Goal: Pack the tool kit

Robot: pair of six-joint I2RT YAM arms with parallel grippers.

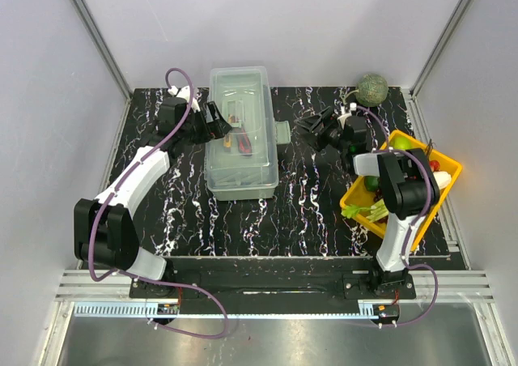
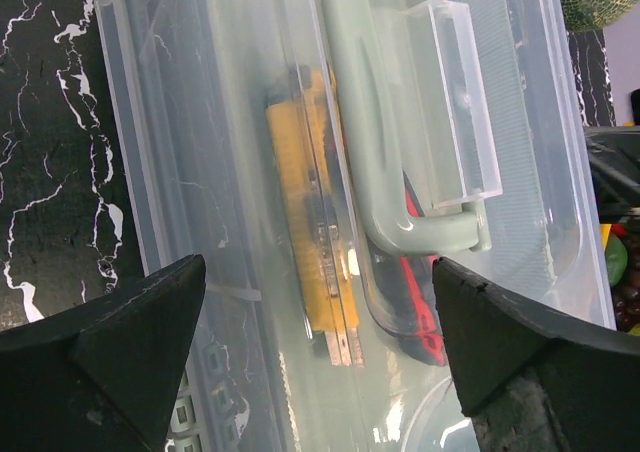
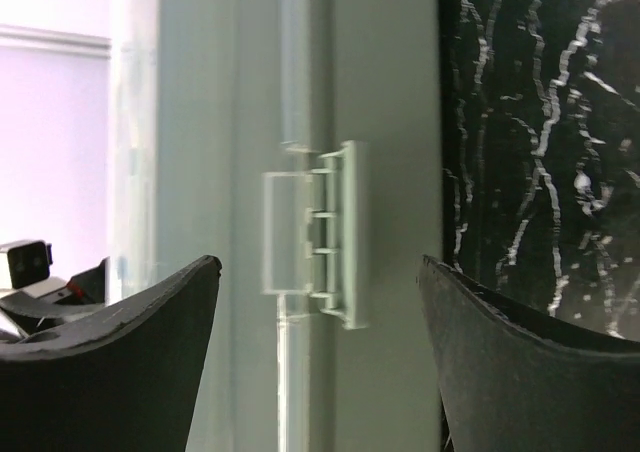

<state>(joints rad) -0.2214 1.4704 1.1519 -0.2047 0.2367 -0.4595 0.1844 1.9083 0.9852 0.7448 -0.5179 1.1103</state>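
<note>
The pale grey-green toolbox [image 1: 239, 151] stands at the back centre of the table with its clear lid down. Through the lid [image 2: 250, 122] I see a yellow knife [image 2: 312, 232] and red-and-black pliers [image 2: 420, 317] beneath the green carry handle [image 2: 365, 122]. My left gripper [image 1: 215, 121] is open and empty, hovering over the box's left edge; its fingers [image 2: 110, 342] straddle the lid. My right gripper [image 1: 312, 126] is open and empty, just right of the box, facing the side latch [image 3: 335, 237], which sticks out [image 1: 281, 132]. It does not touch the latch. The hammer and screwdrivers are not visible.
A yellow tray [image 1: 447, 157] of fruit and vegetables sits at the right edge beside the right arm. A round green melon [image 1: 372, 89] lies at the back right corner. Black marbled tabletop [image 1: 316, 196] surrounds the box; grey walls close in on three sides.
</note>
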